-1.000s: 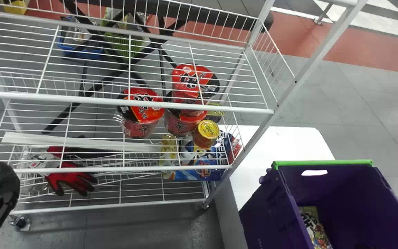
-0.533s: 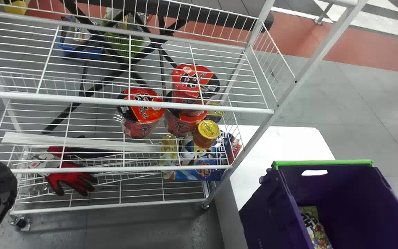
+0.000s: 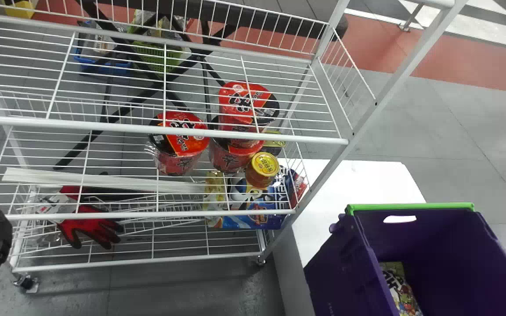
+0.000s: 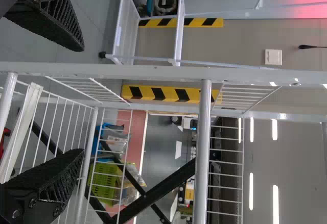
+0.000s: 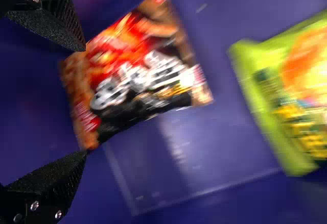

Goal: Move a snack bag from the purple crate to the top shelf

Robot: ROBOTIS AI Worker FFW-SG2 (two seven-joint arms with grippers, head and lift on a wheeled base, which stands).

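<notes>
At the far left, the left gripper [image 4: 82, 100] has its fingers spread, by the wire rack, and should be kept out of the carry. Red noodle tubs [image 3: 182, 163] sit below the upper wire shelf [image 3: 147, 128], probably not the target. At that shelf's right front corner, the rack post [image 3: 389, 92] stands between shelf and crate; the lifted load will need to clear it.

On the white worktop [image 3: 358, 184] is the purple crate [image 3: 345, 263]. Inside, the right gripper [image 5: 85, 101] has its fingers apart around one end of the red-and-black snack bag [image 5: 138, 71], likely the pick; which crate corner is nearest, I can't tell. Best to go deeper over the bag, close gently, then lift straight past the rim. The yellow-green snack bag [image 5: 299, 96] lies apart and shouldn't snag.
</notes>
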